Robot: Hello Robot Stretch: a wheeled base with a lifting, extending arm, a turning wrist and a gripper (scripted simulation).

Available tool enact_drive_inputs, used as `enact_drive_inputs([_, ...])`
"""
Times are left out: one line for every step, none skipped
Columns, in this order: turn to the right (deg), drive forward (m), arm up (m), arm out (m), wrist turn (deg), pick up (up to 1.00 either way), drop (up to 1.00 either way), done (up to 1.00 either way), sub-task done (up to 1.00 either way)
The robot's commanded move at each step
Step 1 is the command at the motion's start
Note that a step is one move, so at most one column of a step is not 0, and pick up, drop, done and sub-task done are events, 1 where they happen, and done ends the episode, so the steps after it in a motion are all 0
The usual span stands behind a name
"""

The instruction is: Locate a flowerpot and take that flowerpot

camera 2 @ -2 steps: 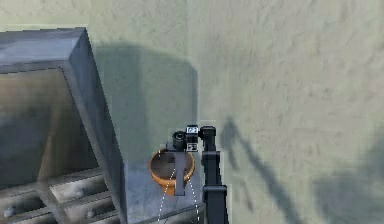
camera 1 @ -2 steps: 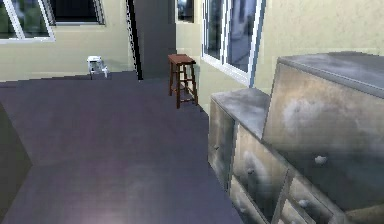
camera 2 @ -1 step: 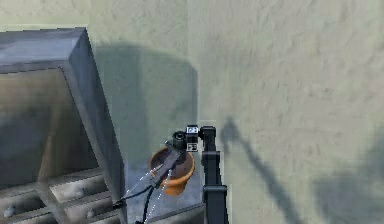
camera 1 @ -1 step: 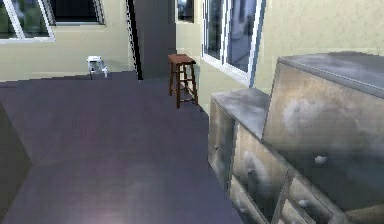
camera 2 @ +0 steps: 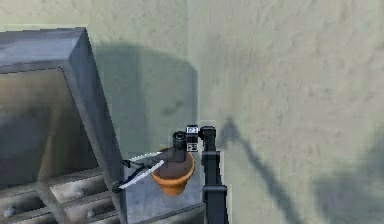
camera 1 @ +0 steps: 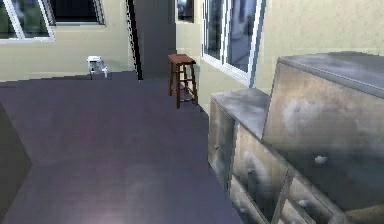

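Observation:
A terracotta flowerpot (camera 2: 174, 177) sits on the low grey top (camera 2: 185, 204) of a cabinet against the pale wall in the arm side view. The dark arm (camera 2: 212, 185) rises from the bottom edge just right of the pot. The white marker squares (camera 2: 192, 134) stand above the pot. The gripper (camera 2: 124, 175) reaches left past the pot, its thin fingers (camera 2: 143, 160) lying over the cabinet's edge. It holds nothing.
A tall grey cabinet block (camera 2: 50, 110) stands left of the pot; the same drawer unit (camera 1: 300, 140) takes up the forward view's right. A wooden stool (camera 1: 183, 78) stands by the windows (camera 1: 230, 35). Bare dark floor (camera 1: 110, 140) spreads left, with a small white object (camera 1: 96, 65) at the far wall.

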Motion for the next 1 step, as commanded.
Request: enact_drive_inputs([0.0, 0.0, 0.0, 0.0, 45.0, 0.0, 0.0, 0.0, 0.0])
